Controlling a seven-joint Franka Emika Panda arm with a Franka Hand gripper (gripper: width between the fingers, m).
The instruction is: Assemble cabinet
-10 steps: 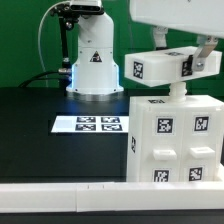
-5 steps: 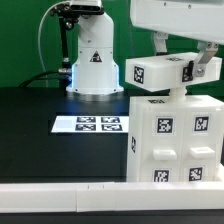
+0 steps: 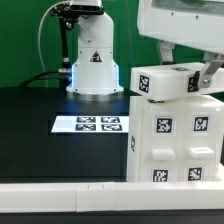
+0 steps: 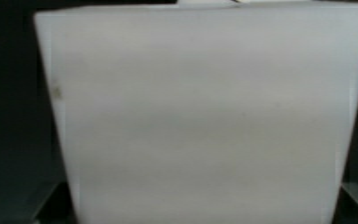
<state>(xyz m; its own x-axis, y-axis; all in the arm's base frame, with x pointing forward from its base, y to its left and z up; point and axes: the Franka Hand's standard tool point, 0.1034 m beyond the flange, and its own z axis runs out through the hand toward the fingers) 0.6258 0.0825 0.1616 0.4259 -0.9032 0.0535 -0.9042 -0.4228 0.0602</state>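
Exterior view first: the arm comes down from the top of the picture on the exterior view's right, and its gripper [image 3: 178,80] is set around a small white block [image 3: 165,82] with square black-and-white tags on its faces; one dark finger [image 3: 209,72] shows at the block's near side, toward the exterior view's right, pressed against it; the other finger is hidden behind the block; the fingers stand wide apart, pinching the block between them. That block sits tilted a little, directly above the big white cabinet body [image 3: 178,140] and very close to its top face — whether the two touch I cannot tell. The cabinet body stands upright on the black table [image 3: 40,140] at the exterior view's right; its front carries several tags and is split into raised panels. Just beside it, toward the exterior view's left, the marker board [image 3: 90,124] lies flat on the table with its row of tags. Behind the board stands the white robot base [image 3: 92,62] with a triangle mark; dark cables hang at its side. Along the near edge of the picture runs a long low white rail [image 3: 60,195].

Wrist view: a plain white face of the block [image 4: 202,110] fills nearly the whole picture — no tag shows on it; dark background shows at both sides; the fingertips cannot be made out clearly.
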